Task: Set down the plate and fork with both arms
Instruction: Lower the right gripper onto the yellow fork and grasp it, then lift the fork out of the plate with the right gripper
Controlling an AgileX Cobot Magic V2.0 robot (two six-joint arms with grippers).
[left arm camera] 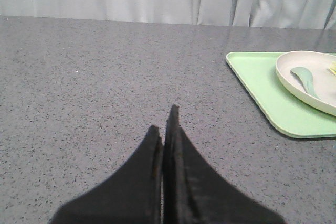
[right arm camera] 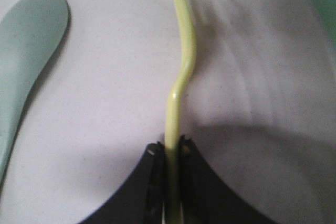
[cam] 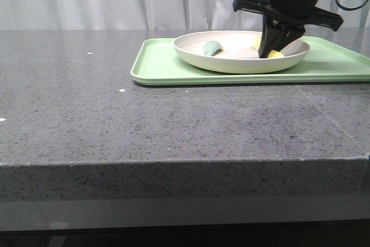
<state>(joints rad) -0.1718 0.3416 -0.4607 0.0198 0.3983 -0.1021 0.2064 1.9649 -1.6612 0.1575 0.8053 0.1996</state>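
Observation:
The cream-white plate (cam: 231, 62) sits on the light-green tray (cam: 156, 65) at the back right of the table. My right gripper (cam: 269, 55) reaches down into the plate and is shut on the pale-yellow fork (right arm camera: 181, 77), whose head runs out from between the fingers over the plate floor (right arm camera: 115, 108); a bit of the fork (cam: 277, 54) shows by the fingertips in the front view. My left gripper (left arm camera: 164, 121) is shut and empty, high over bare table well to the left of the tray. The plate (left arm camera: 294, 74) also shows in the left wrist view.
A sage-green utensil piece (cam: 212, 47) lies in the plate's left half, also in the left wrist view (left arm camera: 305, 78) and right wrist view (right arm camera: 26, 61). The dark granite table (cam: 87, 102) ends at a front edge. A white curtain hangs behind.

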